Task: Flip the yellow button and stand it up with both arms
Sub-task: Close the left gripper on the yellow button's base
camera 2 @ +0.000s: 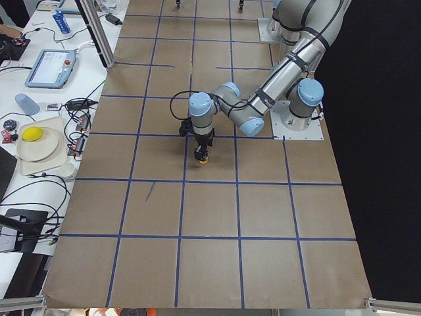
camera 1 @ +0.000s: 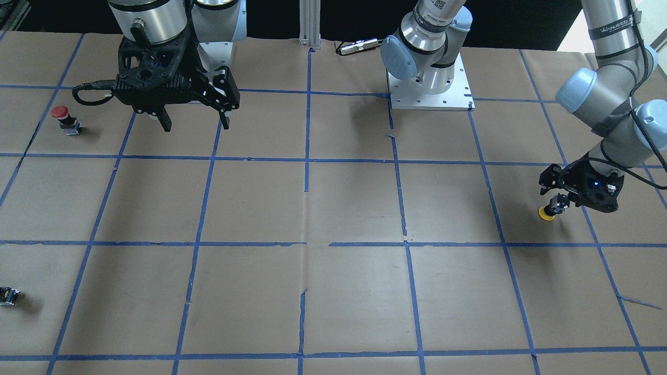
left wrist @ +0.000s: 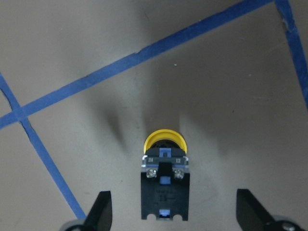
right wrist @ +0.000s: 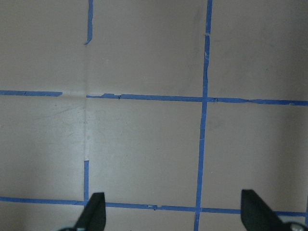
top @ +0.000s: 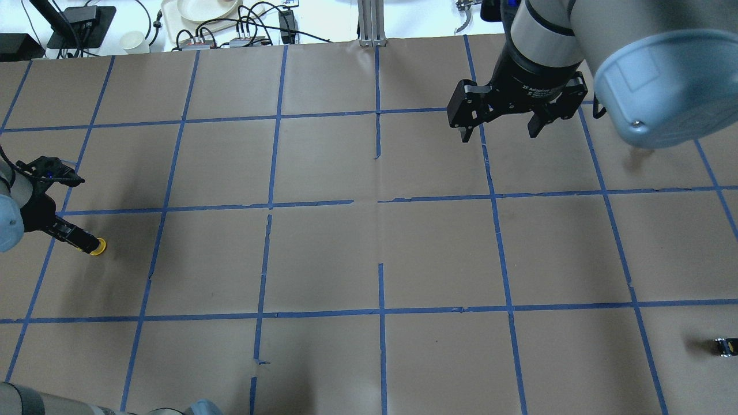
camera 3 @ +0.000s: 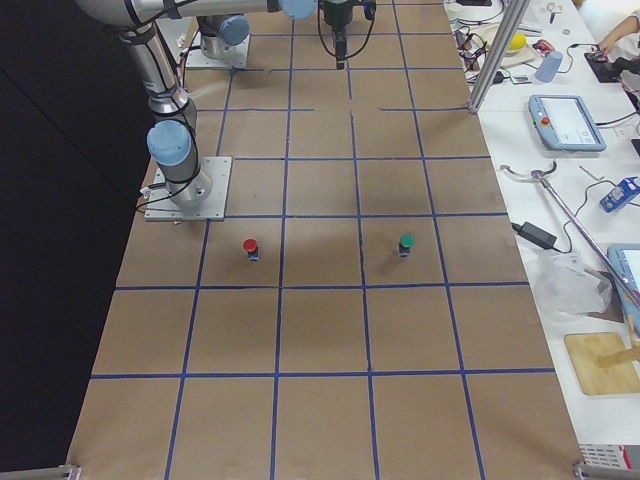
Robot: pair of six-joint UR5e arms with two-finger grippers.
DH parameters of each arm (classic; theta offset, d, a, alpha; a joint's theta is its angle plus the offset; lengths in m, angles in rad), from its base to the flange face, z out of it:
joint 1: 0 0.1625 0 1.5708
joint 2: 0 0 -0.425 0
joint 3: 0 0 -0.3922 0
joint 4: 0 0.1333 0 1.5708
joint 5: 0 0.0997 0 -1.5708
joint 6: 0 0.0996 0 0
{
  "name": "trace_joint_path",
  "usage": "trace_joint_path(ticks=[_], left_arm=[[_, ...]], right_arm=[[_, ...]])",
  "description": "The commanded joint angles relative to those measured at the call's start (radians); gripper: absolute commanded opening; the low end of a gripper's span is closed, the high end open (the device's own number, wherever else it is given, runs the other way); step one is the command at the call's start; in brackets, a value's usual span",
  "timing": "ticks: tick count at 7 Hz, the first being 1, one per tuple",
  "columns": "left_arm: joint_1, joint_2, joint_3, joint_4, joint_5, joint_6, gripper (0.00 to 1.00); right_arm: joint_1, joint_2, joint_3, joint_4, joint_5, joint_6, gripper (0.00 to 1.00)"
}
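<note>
Yellow smooth plastic forms the round cap of the yellow button (left wrist: 163, 185). The cap points away from the left gripper (left wrist: 172, 202) and the blocky black-grey base with its two small screws points back toward it, so the long axis runs straight out between the jaws. Those jaws stand wide apart either side of the base, touching and holding nothing, on the brown paper table (left wrist: 216, 72) at the robot's far left. The right gripper (top: 499, 132), likewise spread and empty, hangs well apart, so the left arm is much nearer.
</note>
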Motion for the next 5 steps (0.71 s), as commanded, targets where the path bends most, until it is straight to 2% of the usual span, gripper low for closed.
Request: trace_joint_path(ticks=[1, 2, 3, 5], left_arm=[[0.000, -0.005, 0.000, -0.010, 0.002, 0.000, 0.41], [0.000, -0.008, 0.001, -0.012, 0.010, -0.012, 0.08], [0.000, -0.015, 0.007, -0.018, 0.011, -0.014, 0.00], [0.000, -0.005, 0.013, -0.021, 0.005, -0.037, 0.00]], right_arm=[[-0.004, -0.001, 0.000, 0.001, 0.001, 0.001, 1.00], [0.001, -0.001, 0.000, 0.001, 0.001, 0.002, 1.00], [-0.001, 0.000, 0.000, 0.001, 0.001, 0.001, 1.00], [0.001, -0.001, 0.000, 0.003, 0.001, 0.002, 1.00]])
